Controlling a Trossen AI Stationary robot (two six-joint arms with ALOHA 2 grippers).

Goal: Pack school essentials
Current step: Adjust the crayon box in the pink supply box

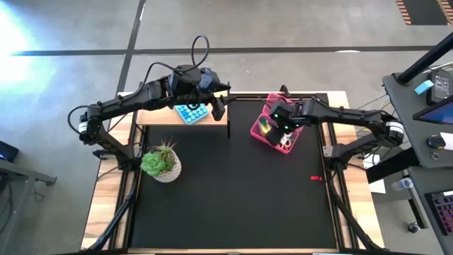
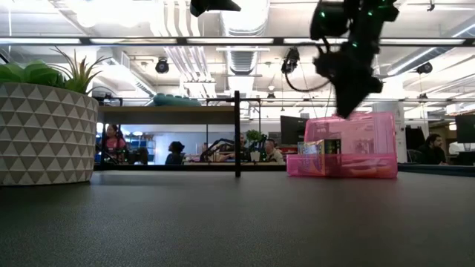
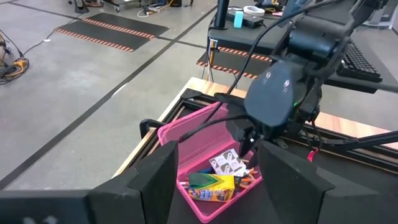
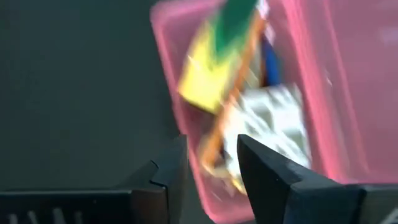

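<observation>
A pink plastic case (image 1: 263, 129) stands open at the far right of the black mat, with its lid (image 3: 186, 132) raised. In it lie a yellow and green box (image 3: 211, 185), a white patterned pad (image 3: 227, 165), orange pencils (image 3: 247, 181) and a blue pen (image 4: 270, 59). My right gripper (image 1: 284, 132) hangs open just above the case, pointing steeply down, and its fingers (image 4: 267, 168) have nothing between them. My left gripper (image 1: 219, 108) hovers open and high near the mat's far edge, left of the case, and holds nothing.
A potted plant (image 1: 161, 164) stands at the mat's left edge. A wooden shelf (image 1: 163, 115) at the far left bears a blue tray (image 1: 192, 112), with a black post (image 2: 237, 133) beside it. A small red thing (image 1: 316, 178) lies at the mat's right edge.
</observation>
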